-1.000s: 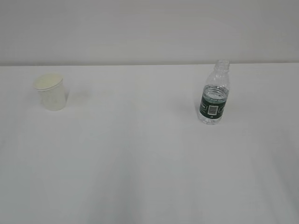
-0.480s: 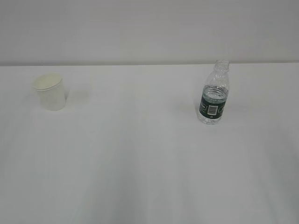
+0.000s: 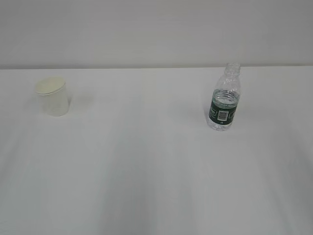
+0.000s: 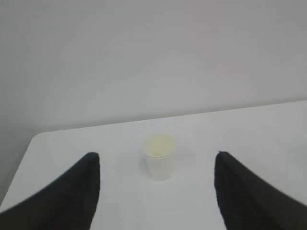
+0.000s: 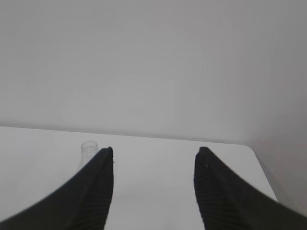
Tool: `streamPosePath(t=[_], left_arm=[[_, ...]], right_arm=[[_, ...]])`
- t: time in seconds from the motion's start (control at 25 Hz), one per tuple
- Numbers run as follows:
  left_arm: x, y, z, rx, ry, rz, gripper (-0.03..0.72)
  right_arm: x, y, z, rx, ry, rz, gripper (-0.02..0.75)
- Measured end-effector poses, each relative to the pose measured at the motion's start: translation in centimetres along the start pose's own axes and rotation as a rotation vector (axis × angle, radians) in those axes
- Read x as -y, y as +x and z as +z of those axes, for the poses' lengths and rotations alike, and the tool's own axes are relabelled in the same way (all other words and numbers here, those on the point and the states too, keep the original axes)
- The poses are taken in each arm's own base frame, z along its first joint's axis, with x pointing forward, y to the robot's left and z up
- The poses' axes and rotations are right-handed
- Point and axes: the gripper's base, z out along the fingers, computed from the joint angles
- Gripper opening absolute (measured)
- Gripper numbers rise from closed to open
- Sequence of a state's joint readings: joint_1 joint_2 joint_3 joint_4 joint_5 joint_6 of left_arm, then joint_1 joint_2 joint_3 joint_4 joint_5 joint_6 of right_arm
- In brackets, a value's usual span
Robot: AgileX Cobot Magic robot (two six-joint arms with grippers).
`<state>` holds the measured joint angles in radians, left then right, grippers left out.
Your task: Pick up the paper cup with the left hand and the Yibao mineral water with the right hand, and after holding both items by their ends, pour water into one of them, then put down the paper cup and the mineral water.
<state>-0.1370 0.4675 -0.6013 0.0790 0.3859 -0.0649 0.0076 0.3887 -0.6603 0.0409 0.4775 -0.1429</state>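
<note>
A: While both arms hang back at my end of the surface [image 3: 146,186], I read the left hand [image 4: 156,191] first. Its fingers [image 4: 72,191] are spread wide with nothing between them, and the paper cup [image 4: 159,156] stands upright dead ahead in the gap, well apart from the tips.

B: So a straight push forward brings it in?

A: That's my judgement. The cup's axis is vertical and the fingers flank it left and right, so they'd close across its wall. I'd aim low, near the base end, as the task asks.

B: And the right side?

A: The right hand [image 5: 153,191] is also parted and empty. The trouble is the Yibao mineral water [image 5: 89,152]: from the right wrist camera only its clear open neck shows, peeking out just past the left fingertip, not inside the gap. The bottle lies ahead and off to the left of that gripper.

B: So it needs a sideways shift before going in.

A: Yes, leftward first, then forward. From the exterior camera the cup [image 3: 52,96] sits far left and the bottle [image 3: 224,98] stands upright right of centre, well apart, neither arm in view there. Each hand is plainly the nearer one for its own item.
</note>
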Motion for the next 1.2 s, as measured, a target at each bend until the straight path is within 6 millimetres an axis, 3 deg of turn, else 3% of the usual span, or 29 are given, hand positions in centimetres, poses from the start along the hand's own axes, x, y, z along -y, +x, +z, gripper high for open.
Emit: streamPosePath(t=[0.44,0.76,1.0,1.2], left_arm=[[0.0,0.2,2.2,-0.048,-0.009,0.041,0.541],[0.3,0.4,4.0,-0.072,0.015,-0.024,0.533],[0.3,0.4,4.9,-0.053,0.019,-0.027,0.503],[0.5,3.1,6.0,-0.087,0.026,-0.054,0.502]], right_arm=[[0.1,-0.7,3.3,0.025,0.003,0.007,0.411],[0.1,-0.6,4.2,0.011,-0.001,0.014,0.411],[0.1,-0.1,6.0,-0.051,-0.007,0.013,0.410],[0.1,0.3,7.8,-0.076,-0.007,0.018,0.410]])
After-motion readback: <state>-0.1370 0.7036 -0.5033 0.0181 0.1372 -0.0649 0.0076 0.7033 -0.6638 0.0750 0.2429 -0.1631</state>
